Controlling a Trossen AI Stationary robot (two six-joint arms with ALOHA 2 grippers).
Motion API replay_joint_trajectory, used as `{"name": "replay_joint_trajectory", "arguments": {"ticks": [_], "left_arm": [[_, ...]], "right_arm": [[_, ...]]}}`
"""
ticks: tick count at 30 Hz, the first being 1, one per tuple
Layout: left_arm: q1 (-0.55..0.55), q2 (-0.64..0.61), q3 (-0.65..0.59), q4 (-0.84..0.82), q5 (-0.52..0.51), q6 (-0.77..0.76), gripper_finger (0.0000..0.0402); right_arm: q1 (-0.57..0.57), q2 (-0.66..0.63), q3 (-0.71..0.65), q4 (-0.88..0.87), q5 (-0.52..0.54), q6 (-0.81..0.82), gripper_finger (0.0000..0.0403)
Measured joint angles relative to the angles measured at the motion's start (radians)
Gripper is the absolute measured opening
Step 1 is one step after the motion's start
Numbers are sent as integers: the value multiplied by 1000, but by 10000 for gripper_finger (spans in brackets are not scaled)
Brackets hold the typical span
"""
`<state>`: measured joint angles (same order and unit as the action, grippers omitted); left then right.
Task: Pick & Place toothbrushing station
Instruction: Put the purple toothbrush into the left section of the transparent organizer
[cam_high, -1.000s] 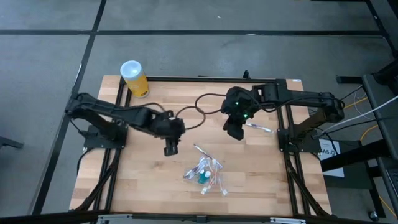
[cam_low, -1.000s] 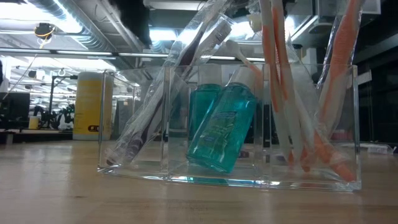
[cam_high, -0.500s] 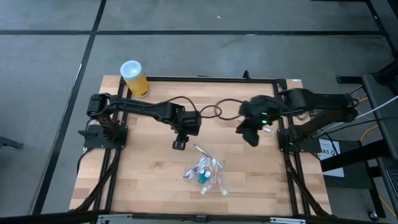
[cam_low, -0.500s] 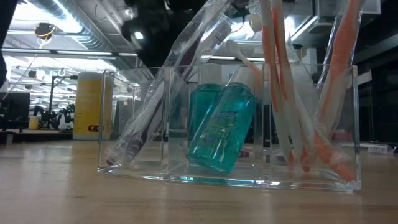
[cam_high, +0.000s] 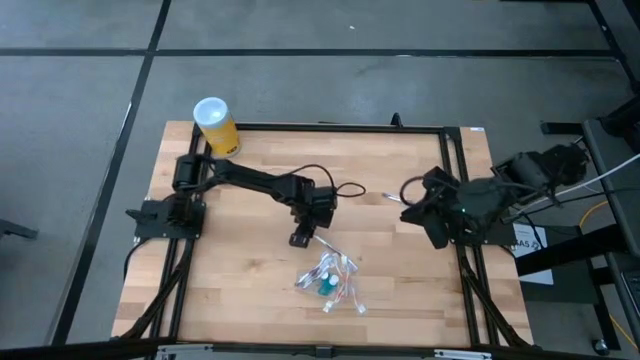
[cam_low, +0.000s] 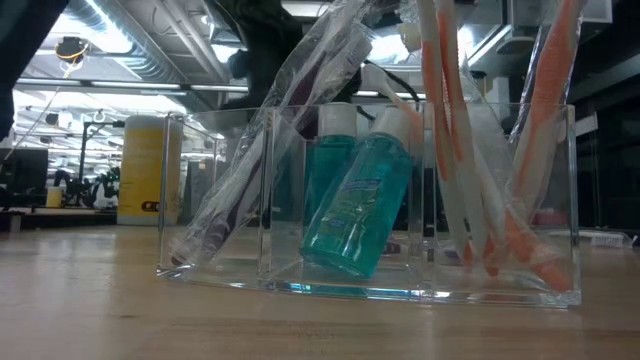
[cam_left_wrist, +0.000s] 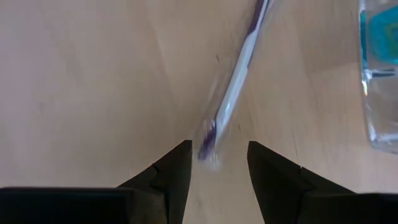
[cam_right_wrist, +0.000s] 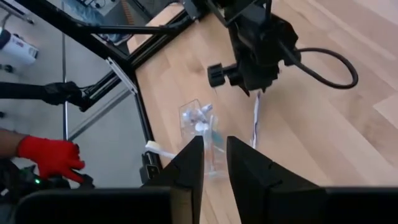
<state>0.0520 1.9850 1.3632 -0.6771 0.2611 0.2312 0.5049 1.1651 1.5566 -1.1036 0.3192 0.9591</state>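
Wood planks form the table I work on, ringed by a black frame on a grey floor, with a yellow canister standing at the far left corner.

My left gripper hovers near the table's middle, its fingers parted and holding nothing. A loose toothbrush with a purple end lies flat on the wood, that end just ahead of the gap between my fingers and the handle running away from me. I judge the risk to be a missed grasp: the brush is slim and flat, so my fingers could close over it or nudge it aside, perhaps against the holder.

That clear holder sits just beyond the loose brush, already stocked with toothbrushes and two teal bottles.

My right gripper waits at the table's right edge, well apart, fingers slightly apart and empty.
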Motion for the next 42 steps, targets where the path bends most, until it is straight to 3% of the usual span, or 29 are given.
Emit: {"name": "replay_joint_trajectory", "arguments": {"ticks": [9,11,15,17,21,26,31,37,42], "left_arm": [[-6,56,0,72,-22,-45,139],[6,74,6,48,-17,-87,115],[33,87,-27,35,2,-176,24],[51,68,-63,65,2,-263,16],[106,-6,-165,175,91,-428,13],[141,-138,-289,291,58,-547,12],[136,-295,-418,487,89,-682,12],[97,-494,-523,761,31,-853,12],[30,-588,-529,947,-69,-921,12]], "right_arm": [[80,1,0,3,100,81,73],[88,1,0,3,112,82,73],[93,2,0,3,127,81,73],[93,2,0,3,134,81,73],[93,2,0,3,153,76,73],[93,2,0,3,234,48,73],[93,2,0,4,318,7,73],[93,2,-3,19,405,-3,73],[83,2,-87,190,424,-49,73]]}}
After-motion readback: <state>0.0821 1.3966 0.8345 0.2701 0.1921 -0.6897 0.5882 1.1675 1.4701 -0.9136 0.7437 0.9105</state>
